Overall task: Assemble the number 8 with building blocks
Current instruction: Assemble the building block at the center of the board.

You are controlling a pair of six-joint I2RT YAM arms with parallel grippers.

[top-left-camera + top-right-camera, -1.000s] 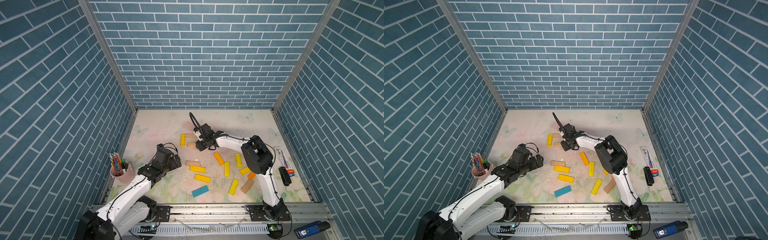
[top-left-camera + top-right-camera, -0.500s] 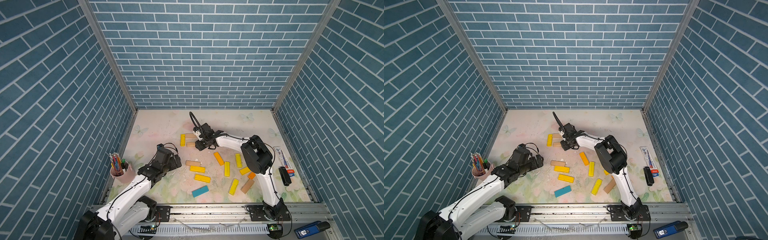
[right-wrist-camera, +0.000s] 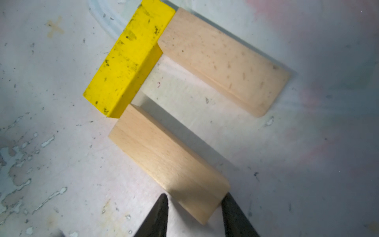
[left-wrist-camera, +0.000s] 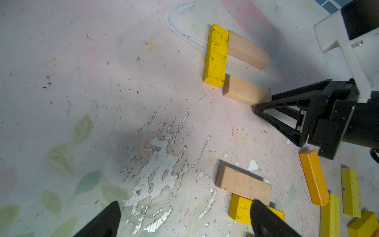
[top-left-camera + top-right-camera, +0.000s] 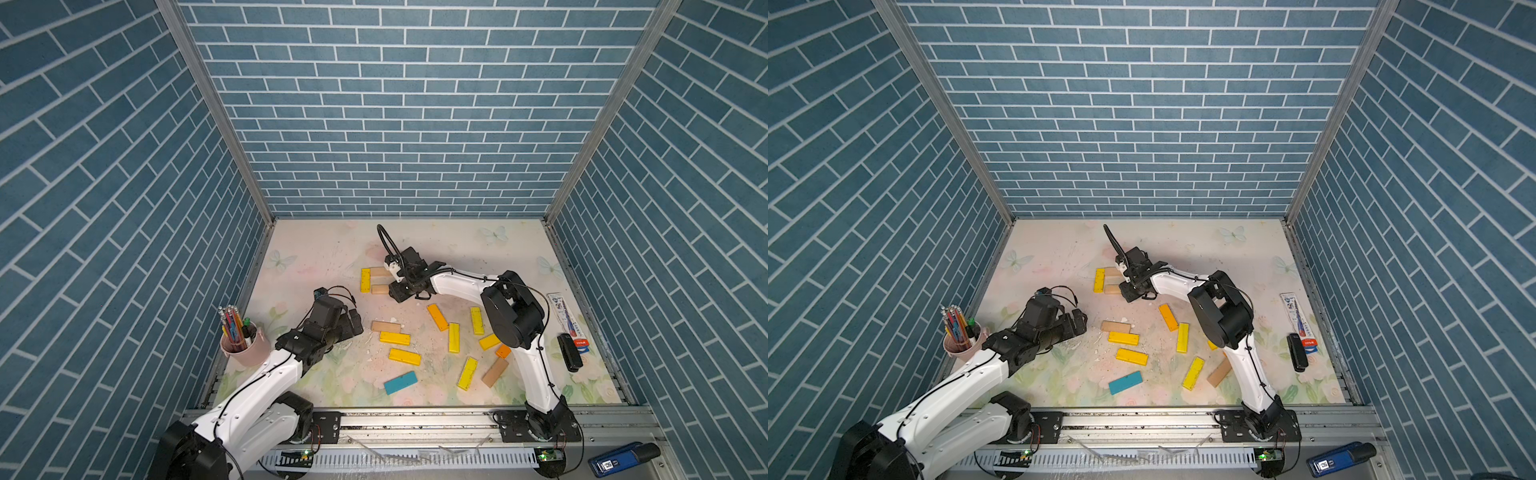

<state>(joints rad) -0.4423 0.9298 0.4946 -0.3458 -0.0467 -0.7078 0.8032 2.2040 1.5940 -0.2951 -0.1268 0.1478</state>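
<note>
Our right hand has edged left this past second: it still pinches the tan block (image 3: 168, 156), now flat on the bench (image 5: 316, 257) against the yellow block (image 3: 127, 59), parallel to the second tan block (image 3: 223, 61). The 8's top loop is three-sided, we reckon. Our left hand (image 4: 184, 215) gapes wide, idle.

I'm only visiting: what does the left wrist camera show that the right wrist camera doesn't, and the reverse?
Only the left wrist view: the right gripper from outside, a loose tan block and an orange block. Only the right wrist view: both its fingertips close up, pinching the held tan block. Both: that block, the yellow block and a second tan block, laid as an open C.
</note>
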